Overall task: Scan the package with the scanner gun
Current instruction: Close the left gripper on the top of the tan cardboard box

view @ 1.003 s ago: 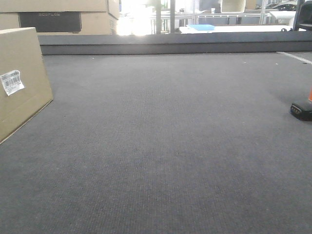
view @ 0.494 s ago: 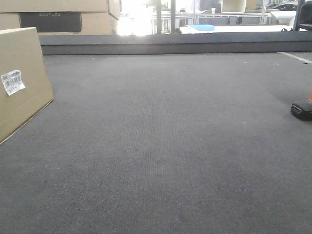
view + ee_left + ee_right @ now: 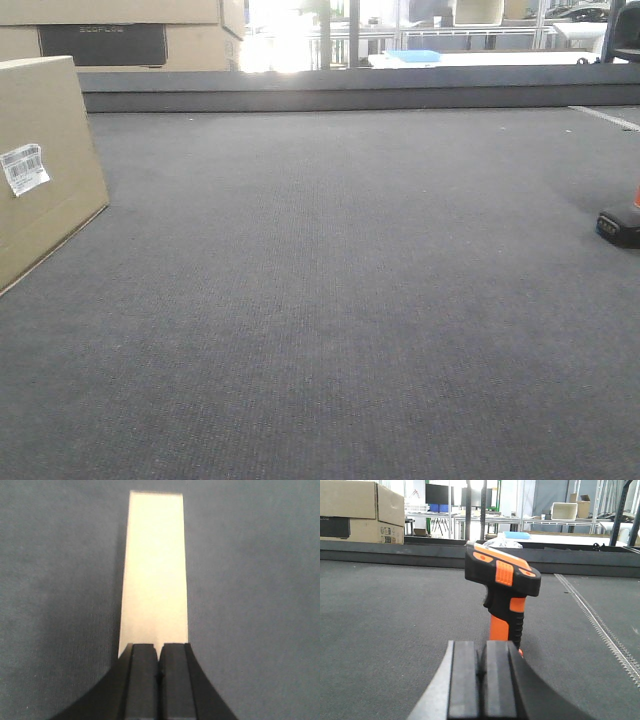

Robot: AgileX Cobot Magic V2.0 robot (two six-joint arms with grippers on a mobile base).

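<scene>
Dark grey carpet covers the worktop (image 3: 330, 300), which ends at a low dark rim (image 3: 350, 92) on the far side. Beyond the rim are metal racks and bright windows.

Two stacked boxes (image 3: 120, 28) with a dark panel sit behind the rim, flaps shut. A white bin (image 3: 564, 511) rests on a far table, and its contents cannot be made out.

The package (image 3: 155, 575) is a plain tan cardboard box, closed, so nothing inside shows. In the left wrist view it is a long pale rectangle that starts just past the tips of the left end effector (image 3: 159, 650) and runs straight ahead, with carpet on both sides. The black fingers (image 3: 142, 680) of this end effector are pressed together with nothing between them. In the front view the package stands on the carpet at the left edge, with a small white barcode label (image 3: 24, 168), slightly crooked, on the face towards the camera.

The scanner gun (image 3: 502, 580) stands upright directly ahead of the right end effector (image 3: 481, 647) and close to it. It has a chunky black head with orange patches, tilted, above an orange and black ribbed handle. The lower part of the handle is hidden behind the fingertips. This end effector's fingers also meet, clamping nothing. In the front view only the gun's black base and a sliver of orange show, at the right edge and well apart from the package.
</scene>
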